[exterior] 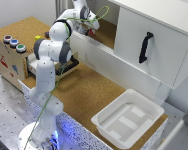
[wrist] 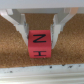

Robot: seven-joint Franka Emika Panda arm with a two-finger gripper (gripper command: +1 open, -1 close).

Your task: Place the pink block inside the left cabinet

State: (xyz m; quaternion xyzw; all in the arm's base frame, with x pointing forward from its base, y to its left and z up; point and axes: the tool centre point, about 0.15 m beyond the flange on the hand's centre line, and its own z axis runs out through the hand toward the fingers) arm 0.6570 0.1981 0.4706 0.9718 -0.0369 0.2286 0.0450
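In the wrist view the pink block (wrist: 39, 44) is a small pinkish-red cube with black letters on its faces. It sits between the two fingers of my gripper (wrist: 40, 31), which is shut on its sides. The block is at, or just above, the brown cork floor (wrist: 15, 57) of the left cabinet. In the exterior view the arm reaches up and into the left cabinet (exterior: 108, 31), and the gripper (exterior: 90, 31) is inside its opening. The block itself is partly hidden by the hand there.
Right of the open compartment is a white-fronted door with a black handle (exterior: 145, 47). A white tray (exterior: 128, 119) sits on the cork tabletop (exterior: 89, 92). A wooden box with coloured buttons (exterior: 13, 44) and an open drawer (exterior: 69, 65) stands at the exterior view's left.
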